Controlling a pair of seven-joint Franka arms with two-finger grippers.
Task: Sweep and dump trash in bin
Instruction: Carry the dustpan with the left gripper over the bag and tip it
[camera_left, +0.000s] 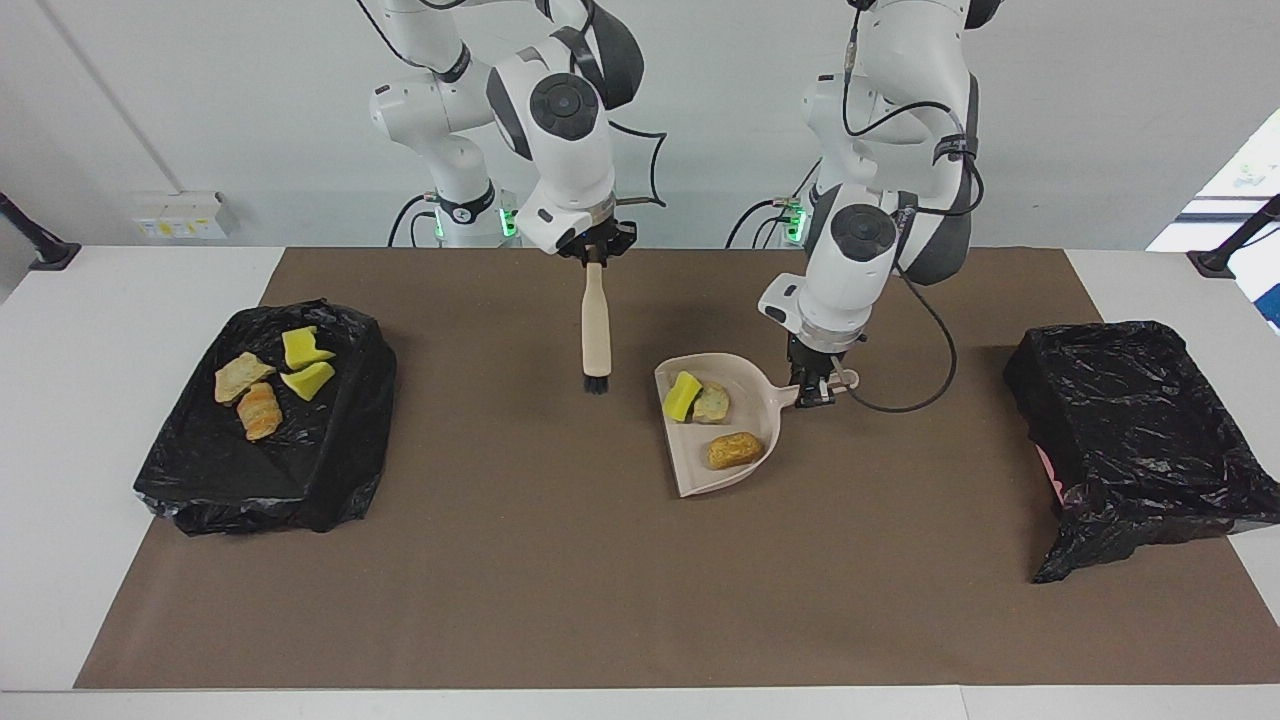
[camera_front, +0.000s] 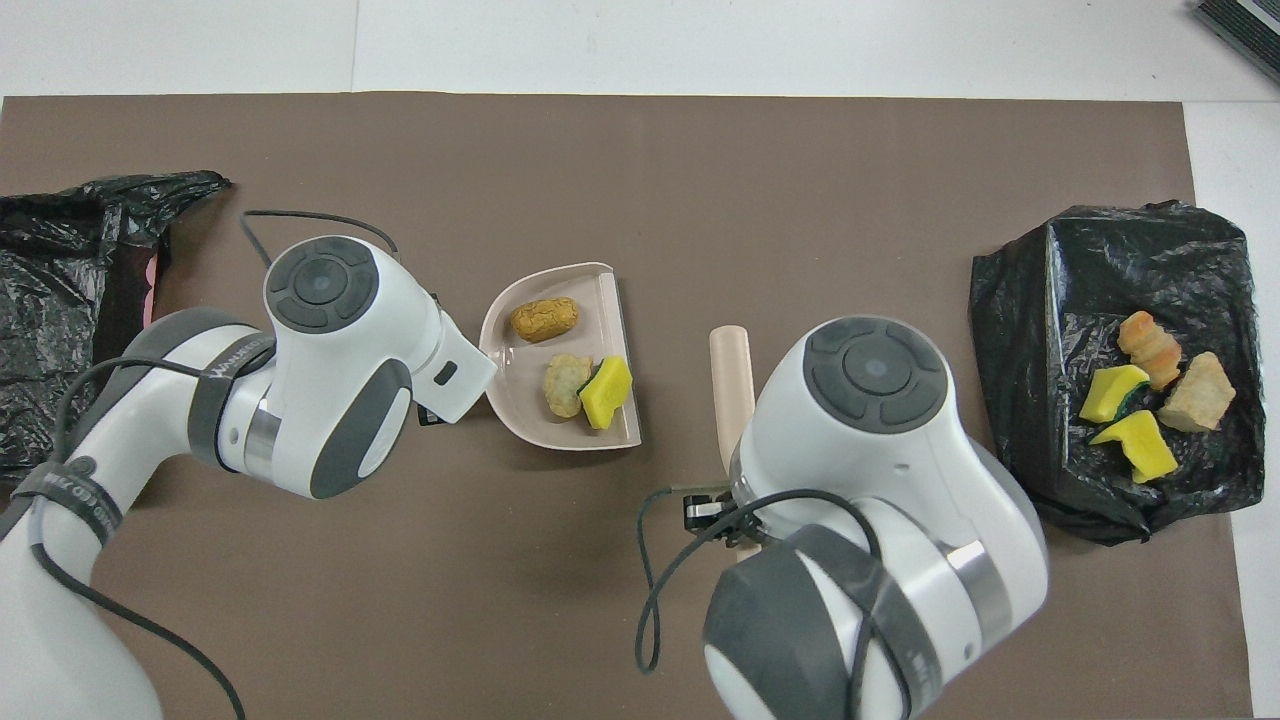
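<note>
Though both tools pinched shut, brown mat (camera_left: 560, 560) w/ white wall (camera_left: 1080, 120).

- a white tabletop (camera_left: 120, 300) carries a large brown paper-like mat (camera_left: 560, 560) over its middle.
- a white socket strip (camera_left: 180, 215) sits on the wall at the right arm's end.
- black clamp posts (camera_left: 35, 240) (camera_left: 1235, 240) stand at the two tabletop corners nearest the robots.
</note>
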